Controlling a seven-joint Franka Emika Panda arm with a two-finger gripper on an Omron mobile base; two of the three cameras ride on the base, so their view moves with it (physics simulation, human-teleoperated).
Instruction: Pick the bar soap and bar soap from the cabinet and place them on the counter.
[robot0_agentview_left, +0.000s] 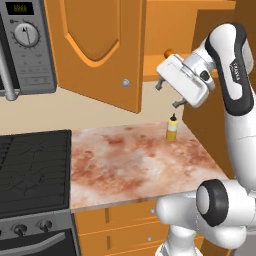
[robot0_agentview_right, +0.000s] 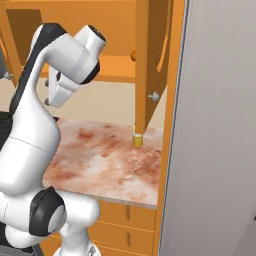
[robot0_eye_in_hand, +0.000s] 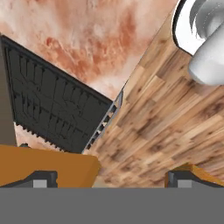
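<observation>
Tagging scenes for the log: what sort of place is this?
A simulated home kitchen: a black stove top under a microwave, a mottled stone-look counter, and an orange wall cabinet with its door open.

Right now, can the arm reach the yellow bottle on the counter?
Probably yes. The bottle stands alone on the counter, well to the right of the open end effector and farther back, with bare stone around it. The open cabinet door hangs higher and to the left, so a descent there looks unobstructed.
</observation>
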